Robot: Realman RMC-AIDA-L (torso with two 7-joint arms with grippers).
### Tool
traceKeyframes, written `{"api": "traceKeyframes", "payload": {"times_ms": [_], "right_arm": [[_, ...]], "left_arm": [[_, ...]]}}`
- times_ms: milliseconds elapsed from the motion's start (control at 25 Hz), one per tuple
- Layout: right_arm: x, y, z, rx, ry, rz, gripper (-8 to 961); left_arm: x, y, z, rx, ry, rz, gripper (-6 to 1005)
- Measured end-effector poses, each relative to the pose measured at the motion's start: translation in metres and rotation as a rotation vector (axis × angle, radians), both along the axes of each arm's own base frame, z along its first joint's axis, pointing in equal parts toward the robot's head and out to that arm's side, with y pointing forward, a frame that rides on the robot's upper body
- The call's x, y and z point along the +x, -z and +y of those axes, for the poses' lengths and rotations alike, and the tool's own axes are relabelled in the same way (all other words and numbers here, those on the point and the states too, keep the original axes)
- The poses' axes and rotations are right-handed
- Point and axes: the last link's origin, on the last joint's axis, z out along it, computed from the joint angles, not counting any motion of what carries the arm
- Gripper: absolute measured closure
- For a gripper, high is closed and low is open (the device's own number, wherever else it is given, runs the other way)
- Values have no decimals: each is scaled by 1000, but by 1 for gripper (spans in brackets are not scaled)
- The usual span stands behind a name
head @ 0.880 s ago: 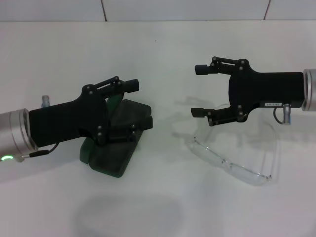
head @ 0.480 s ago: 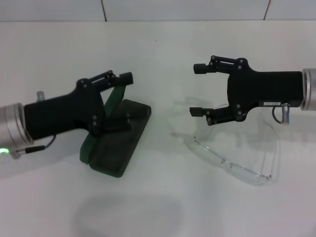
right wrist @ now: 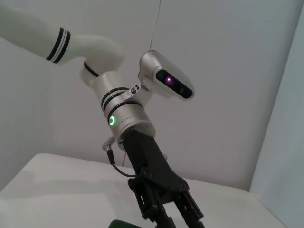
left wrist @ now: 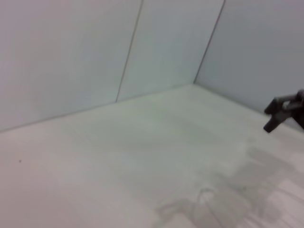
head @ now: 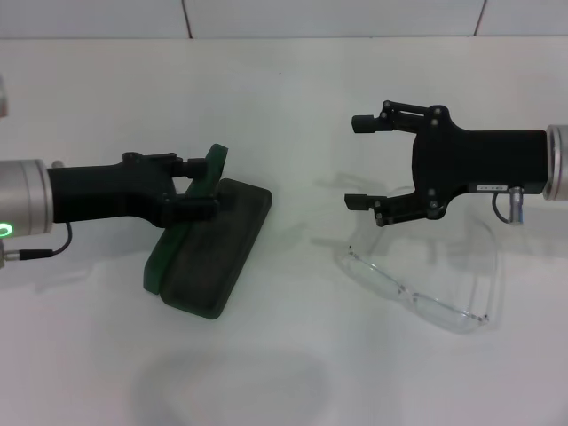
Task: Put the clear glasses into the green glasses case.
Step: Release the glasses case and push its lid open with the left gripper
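Observation:
The green glasses case [head: 211, 253] lies open left of centre, its dark lining facing up and its green lid [head: 213, 162] standing on edge along the far-left side. My left gripper [head: 195, 186] is turned on its side at that lid's far end, fingers apart and close to the lid, holding nothing that I can see. The clear glasses [head: 410, 294] lie unfolded on the table at the right. My right gripper [head: 359, 163] hovers open just beyond the glasses, touching nothing. In the right wrist view the left gripper [right wrist: 173, 216] runs off the picture's edge.
The white table [head: 293, 355] meets a pale wall [head: 266, 18] at the back. One finger of the right gripper [left wrist: 281, 108] shows in the left wrist view. The robot's left wrist camera [right wrist: 166, 80] shows in the right wrist view.
My left gripper has rolled onto its side and drawn back to the left, from over the case to the lid's far end. The right gripper, case and glasses have barely moved.

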Motion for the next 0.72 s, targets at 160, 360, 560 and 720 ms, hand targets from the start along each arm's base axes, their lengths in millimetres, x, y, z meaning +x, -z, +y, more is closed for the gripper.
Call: {"api": "traceKeyframes", "payload": {"times_ms": [160, 360, 560, 720], "right_arm": [[-1, 1, 1, 0, -11, -8, 68], [-1, 2, 0, 8, -27, -17, 68], [0, 2, 0, 11, -29, -18, 68], [-1, 2, 0, 10, -31, -18, 69]], "left_arm": [[5, 4, 2, -1, -26, 49, 196], [0, 4, 7, 27, -66, 71, 257], [-2, 3, 7, 40, -74, 74, 268], [-6, 4, 8, 46, -90, 86, 276]]}}
